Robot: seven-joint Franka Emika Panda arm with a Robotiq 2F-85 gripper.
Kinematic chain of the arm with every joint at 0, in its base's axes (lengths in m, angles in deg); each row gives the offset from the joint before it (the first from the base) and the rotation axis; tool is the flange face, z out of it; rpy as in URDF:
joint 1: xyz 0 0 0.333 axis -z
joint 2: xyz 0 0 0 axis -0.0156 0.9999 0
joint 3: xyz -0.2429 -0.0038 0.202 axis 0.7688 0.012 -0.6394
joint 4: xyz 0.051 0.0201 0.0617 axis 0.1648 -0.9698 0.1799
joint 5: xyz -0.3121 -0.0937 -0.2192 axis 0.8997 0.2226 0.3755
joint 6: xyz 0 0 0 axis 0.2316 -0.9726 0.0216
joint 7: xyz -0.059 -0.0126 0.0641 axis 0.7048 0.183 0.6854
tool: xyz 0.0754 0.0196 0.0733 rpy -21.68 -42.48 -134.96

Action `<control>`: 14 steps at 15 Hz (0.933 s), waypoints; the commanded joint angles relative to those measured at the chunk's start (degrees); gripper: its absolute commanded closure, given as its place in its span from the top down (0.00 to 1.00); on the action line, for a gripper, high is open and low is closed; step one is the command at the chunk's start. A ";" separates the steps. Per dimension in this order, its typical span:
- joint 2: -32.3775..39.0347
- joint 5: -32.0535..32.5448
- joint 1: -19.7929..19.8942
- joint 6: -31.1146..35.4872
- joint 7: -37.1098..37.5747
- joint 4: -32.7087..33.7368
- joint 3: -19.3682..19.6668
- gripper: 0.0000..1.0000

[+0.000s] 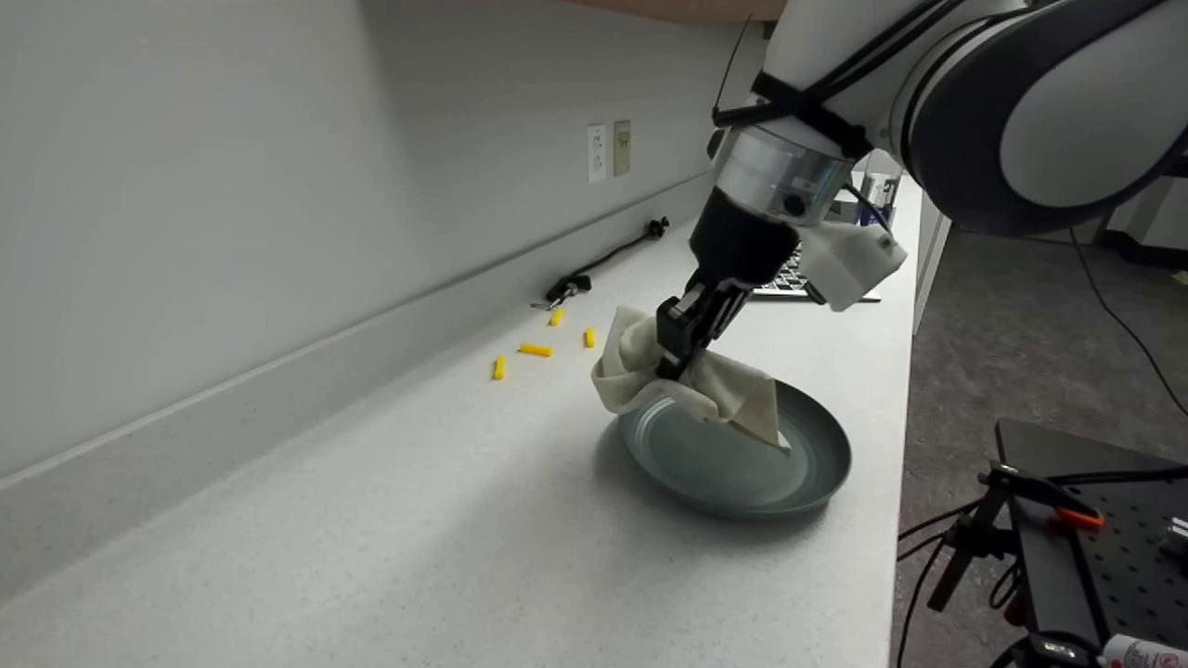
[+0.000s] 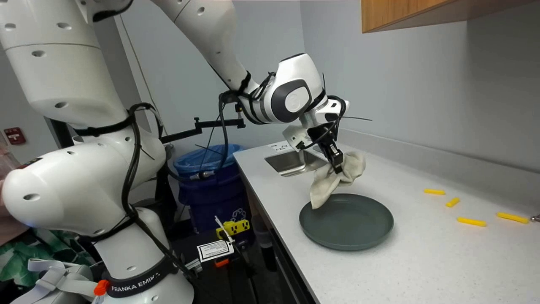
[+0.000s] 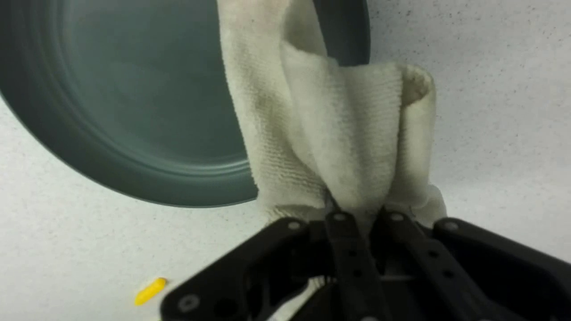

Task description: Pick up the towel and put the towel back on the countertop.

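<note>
My gripper (image 1: pixel 673 366) is shut on the cream towel (image 1: pixel 735 382), also in view as the gripper (image 2: pixel 337 168) and towel (image 2: pixel 325 185). The towel is bunched at the fingertips and hangs in folds above a dark green plate (image 1: pixel 733 473). In the wrist view, the towel (image 3: pixel 285 133) hangs from the gripper (image 3: pixel 363 211) over one side of the plate (image 3: pixel 134 98). One towel corner hangs low over the plate; I cannot tell whether it touches. The plate (image 2: pixel 350 226) lies on the white countertop (image 2: pixel 405 270). The towel partly hides the fingertips.
Several yellow sticks (image 1: pixel 535 350) lie near the wall, also in the other views (image 2: pixel 471 221) (image 3: pixel 151 291). A black cable with a clamp (image 1: pixel 568 286) runs along the wall. A laptop (image 1: pixel 791 278) and sink (image 2: pixel 291 164) are farther along. A wooden cabinet (image 2: pixel 405 14) hangs above.
</note>
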 commanded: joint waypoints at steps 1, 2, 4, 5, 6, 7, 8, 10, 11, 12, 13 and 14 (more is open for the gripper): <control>4.66 6.60 -2.40 -2.47 2.52 5.29 -0.96 0.03; 5.89 7.85 -3.27 -2.65 2.63 6.53 -1.24 0.03; 8.25 10.12 -5.33 -3.13 3.12 8.76 -1.48 0.03; 9.36 10.95 -6.37 -3.42 3.19 9.74 -1.48 0.03; 10.50 11.77 -7.44 -3.84 3.20 10.55 -1.44 0.03; 11.56 12.28 -8.39 -4.22 2.98 11.26 -1.33 0.03; 12.51 12.66 -9.25 -4.82 2.80 11.95 -1.18 0.03; 14.06 12.98 -10.36 -5.14 2.18 12.87 -0.97 0.03; 12.22 4.59 -20.56 -4.40 -4.01 12.70 8.53 0.03; 12.56 3.04 -22.22 -4.43 -5.03 13.10 10.08 0.03; 12.59 1.06 -25.23 -4.56 -6.44 13.41 13.20 0.36; 12.50 -1.23 -27.71 -4.53 -8.27 13.57 15.70 0.38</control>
